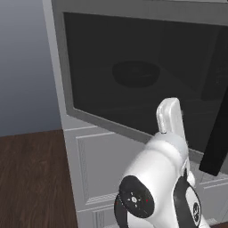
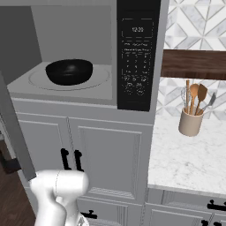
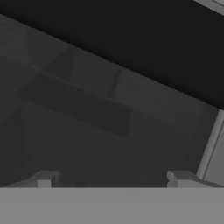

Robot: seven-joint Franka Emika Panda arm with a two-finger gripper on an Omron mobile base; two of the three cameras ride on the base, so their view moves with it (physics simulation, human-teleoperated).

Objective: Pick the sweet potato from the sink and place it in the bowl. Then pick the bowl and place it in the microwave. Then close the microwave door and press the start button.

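- The bowl [image 2: 69,71], round, glossy and black, is seen resting on the pale turntable inside the microwave [image 2: 66,57], left of centre; it also shows dimly through the glass in the left base view. Whether the sweet potato lies in it cannot be told.
- The door [image 1: 133,75] is swung open, its wide dark window framed in flat grey; its long black bar handle [image 1: 218,133] hangs at the free edge.
- The gripper [image 3: 113,181] is held just off the smoky glass, presumably so the door can be pushed shut; contact cannot be confirmed.
- The two finger tips are spread wide apart, with nothing between them.
- The panel [image 2: 137,55], black and speckled with small pale buttons, is left unobstructed at the right for the start press, judged to be the last step.
- Beside it, a tan crock [image 2: 191,122] of wooden utensils stands on veined white marble.
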